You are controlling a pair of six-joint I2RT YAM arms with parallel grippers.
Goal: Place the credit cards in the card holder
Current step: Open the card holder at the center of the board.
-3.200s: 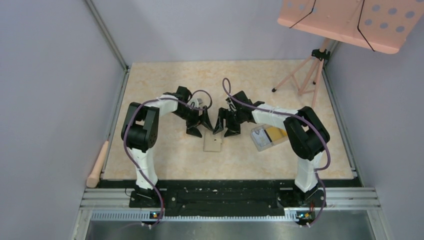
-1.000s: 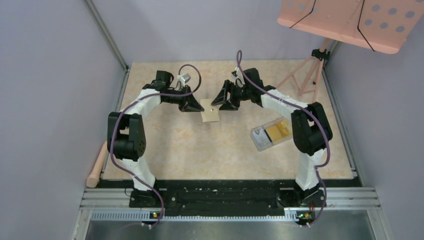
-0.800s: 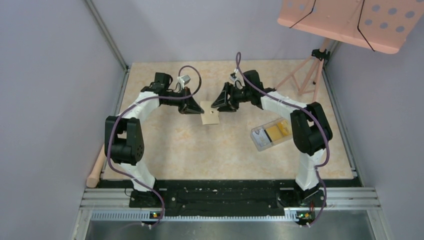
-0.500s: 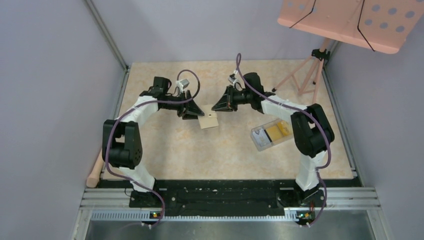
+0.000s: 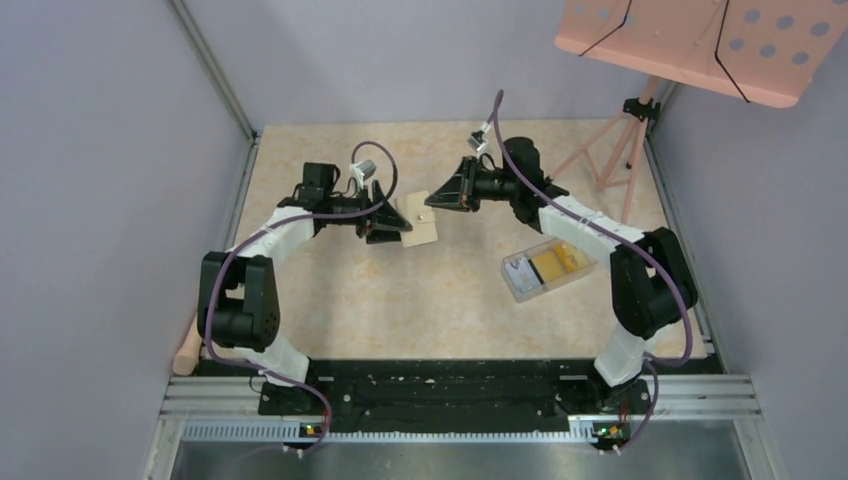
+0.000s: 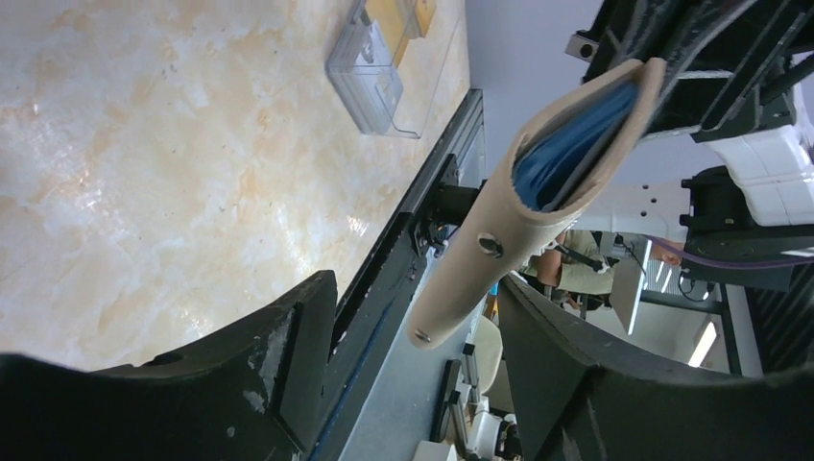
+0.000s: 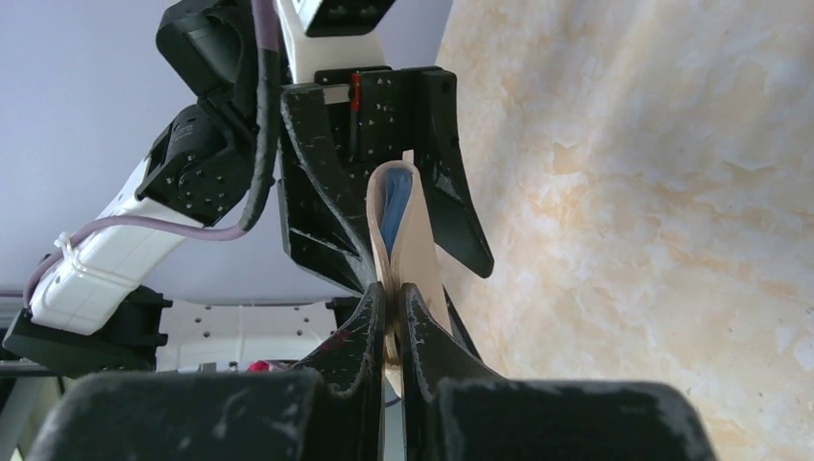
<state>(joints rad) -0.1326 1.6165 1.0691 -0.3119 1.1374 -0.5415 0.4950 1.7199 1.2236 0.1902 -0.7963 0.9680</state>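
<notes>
The beige card holder [image 5: 420, 225] hangs above the table's middle, slightly open, with its blue inner pockets [image 6: 566, 144] and snap dot [image 6: 490, 246] showing. My right gripper [image 5: 431, 204] is shut on one edge of the holder [image 7: 407, 240]; its fingertips [image 7: 370, 317] pinch the beige flap. My left gripper [image 5: 393, 224] stands open around the holder's other end, and its fingers [image 6: 293, 346] are apart from the holder [image 6: 499, 250]. The yellow credit cards [image 5: 553, 265] lie inside a clear plastic box [image 5: 545, 268] on the table to the right.
A pink music stand [image 5: 700, 40] on a tripod [image 5: 610, 150] stands at the back right. A wooden handle [image 5: 195, 328] lies off the table's left edge. The clear box [image 6: 384, 62] also shows in the left wrist view.
The right gripper has shut on the card holder and the left gripper has partly closed. The holder has risen and tilted, and the right arm has drawn back.
</notes>
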